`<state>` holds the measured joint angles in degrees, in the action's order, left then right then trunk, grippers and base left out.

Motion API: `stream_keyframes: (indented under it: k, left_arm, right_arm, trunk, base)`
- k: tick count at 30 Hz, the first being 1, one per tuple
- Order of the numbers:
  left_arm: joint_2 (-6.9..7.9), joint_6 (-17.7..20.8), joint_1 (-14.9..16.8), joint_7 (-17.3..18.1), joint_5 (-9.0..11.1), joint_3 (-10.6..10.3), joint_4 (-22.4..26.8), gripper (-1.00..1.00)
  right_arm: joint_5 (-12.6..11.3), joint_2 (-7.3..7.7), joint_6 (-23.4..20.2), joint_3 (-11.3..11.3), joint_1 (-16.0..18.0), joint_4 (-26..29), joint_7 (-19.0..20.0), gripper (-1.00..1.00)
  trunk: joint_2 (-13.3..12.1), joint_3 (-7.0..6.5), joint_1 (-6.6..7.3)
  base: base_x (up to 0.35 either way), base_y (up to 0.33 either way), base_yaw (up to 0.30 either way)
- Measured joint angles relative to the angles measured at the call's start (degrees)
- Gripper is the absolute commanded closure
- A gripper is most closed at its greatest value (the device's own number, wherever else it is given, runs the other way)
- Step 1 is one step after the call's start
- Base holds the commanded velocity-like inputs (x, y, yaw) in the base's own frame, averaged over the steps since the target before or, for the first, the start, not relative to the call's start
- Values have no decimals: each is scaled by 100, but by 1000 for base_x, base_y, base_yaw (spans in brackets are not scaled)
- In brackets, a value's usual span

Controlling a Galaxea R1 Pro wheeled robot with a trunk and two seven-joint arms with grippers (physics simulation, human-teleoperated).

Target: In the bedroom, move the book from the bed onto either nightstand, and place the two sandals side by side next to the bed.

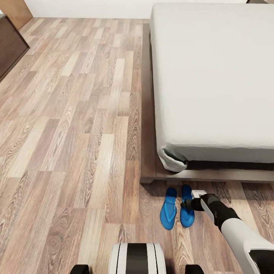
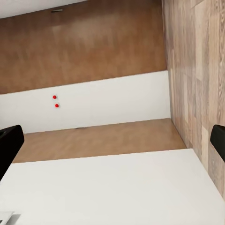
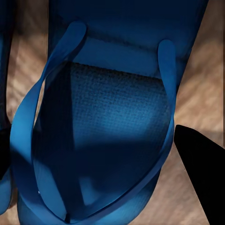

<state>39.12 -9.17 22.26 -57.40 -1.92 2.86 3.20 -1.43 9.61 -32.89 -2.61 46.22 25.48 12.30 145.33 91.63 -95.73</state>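
Observation:
Two bright blue sandals lie side by side on the wood floor just off the bed's near corner: the left sandal (image 1: 168, 209) and the right sandal (image 1: 187, 207). My right gripper (image 1: 188, 204) hovers low over the right sandal (image 3: 108, 140), open, its black fingertips (image 3: 199, 180) straddling the strap area. The bed (image 1: 213, 76) has a light-grey mattress on a dark-brown platform. My left gripper (image 2: 115, 136) is open and holds nothing, facing a white wall. The book and the nightstand are out of view.
A dark-brown dresser (image 1: 9, 45) stands at the far left by the wall. Wood-plank floor (image 1: 76, 133) stretches wide to the left of the bed. The robot's base (image 1: 137, 258) sits just behind the sandals.

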Motion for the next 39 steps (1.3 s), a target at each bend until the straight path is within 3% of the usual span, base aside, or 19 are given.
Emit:
stream_keyframes:
  k: [39]
  left_arm:
    - [0, -1, 0, -6, -5, -1, 0, -100]
  right_arm:
    - [-11, -18, 2, 16, 5, 7, 62, 100]
  trunk:
    - [11, 177, -19]
  base:
    - [0, 0, 0]
